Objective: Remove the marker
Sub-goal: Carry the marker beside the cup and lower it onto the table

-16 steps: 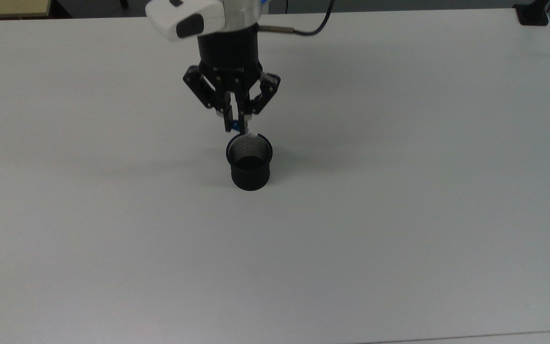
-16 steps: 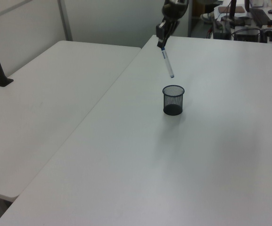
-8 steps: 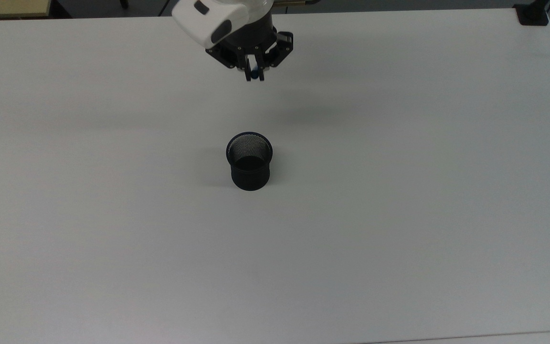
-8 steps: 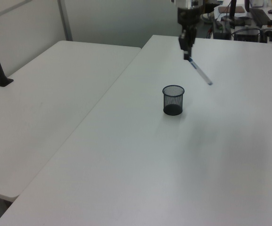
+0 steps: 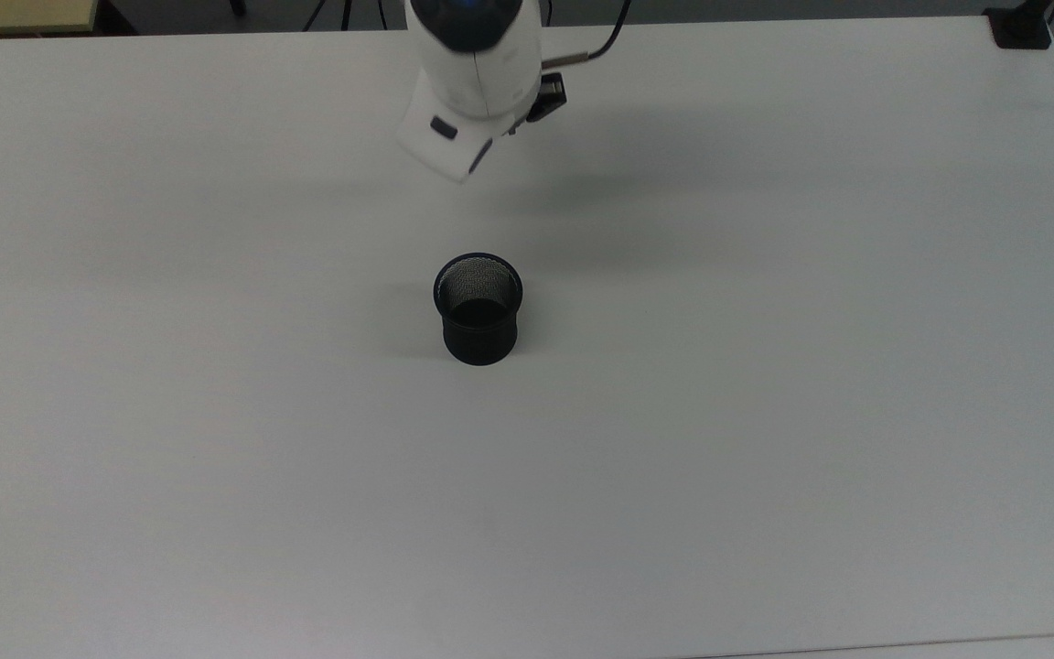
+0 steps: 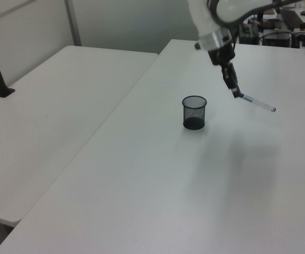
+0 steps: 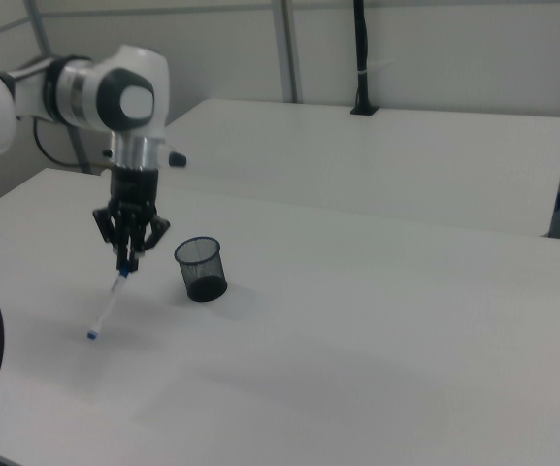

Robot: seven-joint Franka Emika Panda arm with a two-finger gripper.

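Gripper [image 7: 125, 265], left of frame centre, is clamped on the marker [image 7: 107, 308], beside the mesh cup [image 7: 201, 269].

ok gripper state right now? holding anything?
Gripper: closed on the marker at its capped end; the marker hangs tilted above the table, beside the mesh cup, not in it.
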